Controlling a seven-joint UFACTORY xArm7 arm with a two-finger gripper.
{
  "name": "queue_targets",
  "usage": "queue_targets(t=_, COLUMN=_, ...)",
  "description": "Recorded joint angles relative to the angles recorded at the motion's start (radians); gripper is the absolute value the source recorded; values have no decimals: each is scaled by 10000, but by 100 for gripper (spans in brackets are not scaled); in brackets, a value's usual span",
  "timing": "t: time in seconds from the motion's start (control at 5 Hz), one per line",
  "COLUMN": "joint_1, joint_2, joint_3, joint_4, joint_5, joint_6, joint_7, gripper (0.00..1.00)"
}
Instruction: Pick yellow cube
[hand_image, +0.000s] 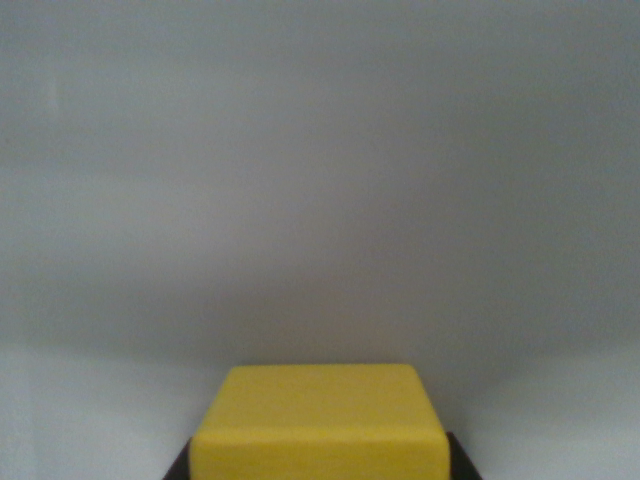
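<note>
The yellow cube fills the bottom centre of the wrist view, very close to the camera, with its top face and front edge showing. Dark finger tips of my gripper peek out at the cube's lower left and lower right corners, pressed against its two sides. The gripper is shut on the cube. The cube's lower part and most of the fingers are cut off by the bottom edge of the picture.
Behind the cube there is only a plain, blurred grey surface, with a paler band toward the bottom corners. No other objects or edges show.
</note>
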Motion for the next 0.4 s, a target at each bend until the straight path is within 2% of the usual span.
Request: queue_targets(t=0.4, joint_1=-2, joint_2=-27, joint_3=-1, joint_4=57, joint_5=7, joint_6=84, joint_7=-4, gripper=100)
